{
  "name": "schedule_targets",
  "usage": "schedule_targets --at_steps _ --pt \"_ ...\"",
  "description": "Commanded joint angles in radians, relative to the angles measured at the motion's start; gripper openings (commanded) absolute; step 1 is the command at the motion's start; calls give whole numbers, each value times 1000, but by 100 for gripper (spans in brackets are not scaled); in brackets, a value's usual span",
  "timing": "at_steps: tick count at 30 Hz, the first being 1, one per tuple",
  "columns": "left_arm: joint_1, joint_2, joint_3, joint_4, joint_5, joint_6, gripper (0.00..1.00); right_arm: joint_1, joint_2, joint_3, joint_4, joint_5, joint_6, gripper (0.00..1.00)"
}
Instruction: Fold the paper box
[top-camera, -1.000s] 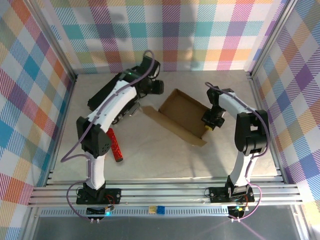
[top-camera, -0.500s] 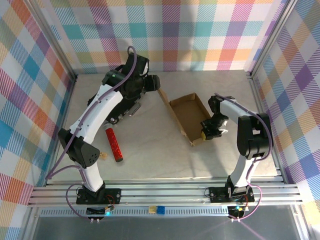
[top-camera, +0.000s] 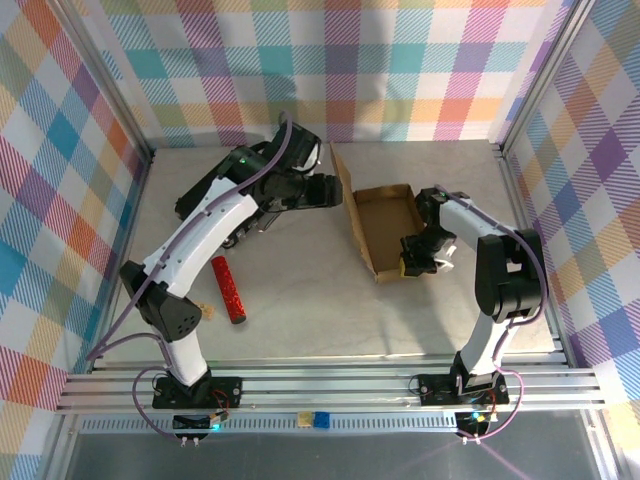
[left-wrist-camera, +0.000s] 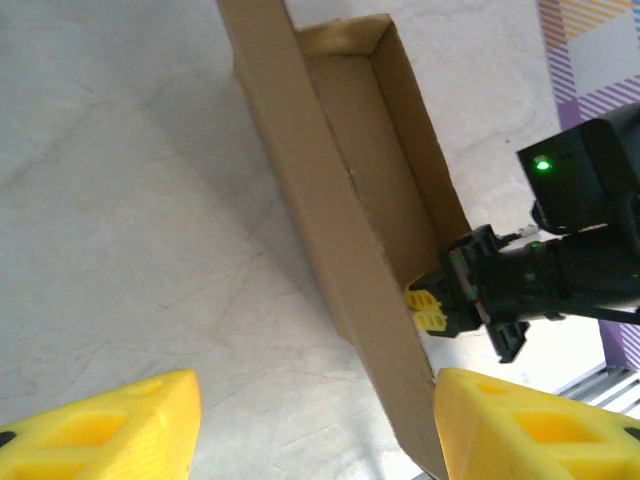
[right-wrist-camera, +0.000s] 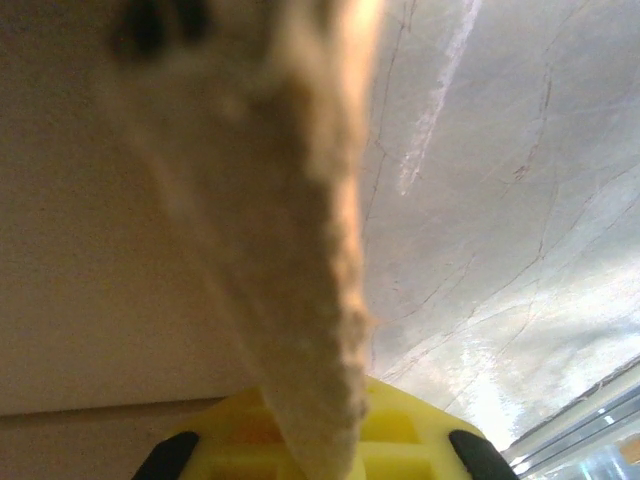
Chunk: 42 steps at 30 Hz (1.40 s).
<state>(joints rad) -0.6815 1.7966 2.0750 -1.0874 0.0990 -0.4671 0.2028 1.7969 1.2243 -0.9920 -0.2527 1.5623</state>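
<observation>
The paper box (top-camera: 388, 218) is a shallow brown cardboard tray right of the table's middle, with its long lid flap (top-camera: 343, 190) standing up along its left side. My left gripper (top-camera: 328, 190) hovers beside that flap; in the left wrist view it (left-wrist-camera: 315, 430) is open wide, and the flap (left-wrist-camera: 330, 230) runs down between its fingers, close to the right finger (left-wrist-camera: 535, 425). My right gripper (top-camera: 411, 257) is shut on the box's near right wall. The right wrist view has that wall's edge (right-wrist-camera: 300, 300) pinched against a yellow finger (right-wrist-camera: 400, 440).
A black flat case (top-camera: 215, 195) lies at the back left under the left arm. A red cylinder (top-camera: 229, 290) rests on the pale table (top-camera: 300, 310) left of centre, with a small tan scrap (top-camera: 208, 311) beside it. Chequered walls and metal rails enclose the table.
The box has swung round and shifted right, and its side walls and long flap still stand up. My left gripper has moved right to the flap. The right gripper kept its hold.
</observation>
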Motion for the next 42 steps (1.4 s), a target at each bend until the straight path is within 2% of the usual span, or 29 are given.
schedule_targets --at_steps 1,5,10,13,19,23,25,28,29,33,35,38,42 --pt "-38 63 76 -67 -45 27 63 10 19 -12 -4 -23 58 0" --pt "-45 119 156 -59 -84 59 64 14 28 -10 5 -28 61 0" --pt "-52 245 325 -146 -98 111 64 13 34 -14 10 -33 61 0" --pt "-64 319 401 -224 -161 166 62 14 35 -17 12 -36 64 0" --pt "-84 338 396 -220 -286 270 52 14 31 -23 12 -39 76 0" --pt "-104 358 420 -237 -319 318 37 13 24 -21 10 -37 81 1" --pt "-112 361 419 -239 -327 331 27 15 19 -21 17 -38 82 7" --pt "-127 365 416 -235 -346 355 20 15 1 -27 41 -47 89 18" --pt "-131 366 417 -235 -360 368 19 15 -10 -30 49 -52 93 24" --pt "-145 367 438 -246 -420 419 16 20 -74 5 34 -51 109 62" --pt "-145 367 442 -247 -443 447 16 22 -106 38 13 -51 107 73" --pt "-145 360 444 -243 -475 491 16 24 -154 103 -29 -52 77 82" --pt "-146 337 428 -228 -531 565 17 24 -232 192 -60 36 -50 86"
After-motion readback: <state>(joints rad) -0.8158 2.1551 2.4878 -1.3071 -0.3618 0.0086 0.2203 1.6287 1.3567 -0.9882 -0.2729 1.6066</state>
